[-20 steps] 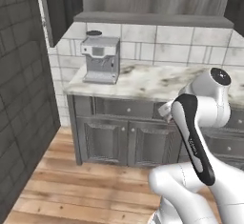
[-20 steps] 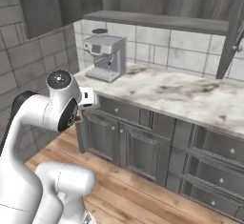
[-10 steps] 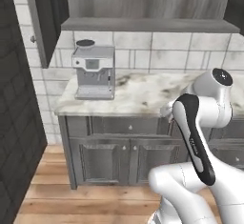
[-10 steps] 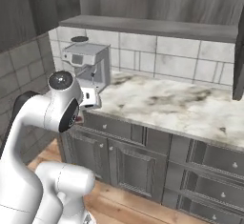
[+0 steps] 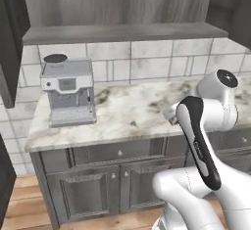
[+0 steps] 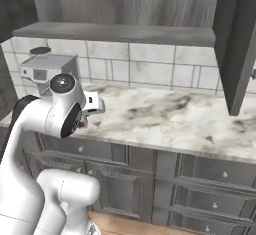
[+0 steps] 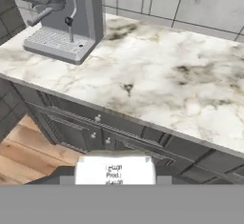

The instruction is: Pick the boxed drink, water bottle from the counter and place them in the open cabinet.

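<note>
Marble bench (image 5: 132, 116) is seen running along a tiled wall (image 6: 150, 66), its front edge overhanging dark grey base cabinets (image 5: 117, 185). A coffee machine (image 5: 68, 92) is stood at the left end of the bench, close to the left edge and set back against the tiles. To the right of the machine a broad stretch of open marble is seen, reaching to the front edge.

Above the bench the open cabinet (image 5: 122, 32) is mounted. Its flat grey shelf board is seen projecting over the rear part of the bench, and wood-grain backing is seen above the board. The shelf's front edge is set well higher than the top of the machine. In the right base view a dark cabinet door (image 6: 237, 44) is swung outward at the right side, its lower edge hanging over the bench. Wooden floor (image 7: 28, 147) is seen below the base cabinets.

The claw (image 7: 114, 173) is held out in front of the bench's front edge, over the base cabinets and apart from the marble. It is closed on the boxed drink (image 7: 115, 163). The drink's white face with small lettering is seen between the two dark tips. Contact of the drink with the bench is not observed.
</note>
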You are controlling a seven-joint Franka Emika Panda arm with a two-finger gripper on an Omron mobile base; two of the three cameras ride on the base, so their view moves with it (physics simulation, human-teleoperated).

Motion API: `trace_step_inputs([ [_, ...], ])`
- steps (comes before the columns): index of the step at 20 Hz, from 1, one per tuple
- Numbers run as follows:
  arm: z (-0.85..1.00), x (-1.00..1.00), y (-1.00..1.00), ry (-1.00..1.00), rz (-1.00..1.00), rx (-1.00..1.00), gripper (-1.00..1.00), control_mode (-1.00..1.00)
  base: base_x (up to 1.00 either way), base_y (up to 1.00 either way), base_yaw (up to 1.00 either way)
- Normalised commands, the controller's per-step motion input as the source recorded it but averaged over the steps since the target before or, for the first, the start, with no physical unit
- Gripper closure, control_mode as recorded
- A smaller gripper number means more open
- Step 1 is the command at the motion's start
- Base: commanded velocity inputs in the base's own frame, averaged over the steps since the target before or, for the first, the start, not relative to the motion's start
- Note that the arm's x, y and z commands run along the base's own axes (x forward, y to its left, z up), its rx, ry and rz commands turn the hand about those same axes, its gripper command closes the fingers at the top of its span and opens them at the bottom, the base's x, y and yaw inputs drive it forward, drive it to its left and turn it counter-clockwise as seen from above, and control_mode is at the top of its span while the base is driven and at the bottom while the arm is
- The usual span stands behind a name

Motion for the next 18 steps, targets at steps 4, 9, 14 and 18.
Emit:
trace_step_inputs([
  [4, 0.0, 0.0, 0.0, 0.0, 0.0, 0.0, 1.0, 1.0, 0.67, 0.24, -0.28],
  [9, 0.0, 0.0, 0.0, 0.0, 0.0, 0.0, 1.0, 1.0, 0.59, 0.31, -0.03],
  [14, 0.0, 0.0, 0.0, 0.0, 0.0, 0.0, 1.0, 1.0, 0.21, 0.04, 0.06],
  [18, 0.0, 0.0, 0.0, 0.0, 0.0, 0.0, 1.0, 1.0, 0.17, 0.01, 0.06],
])
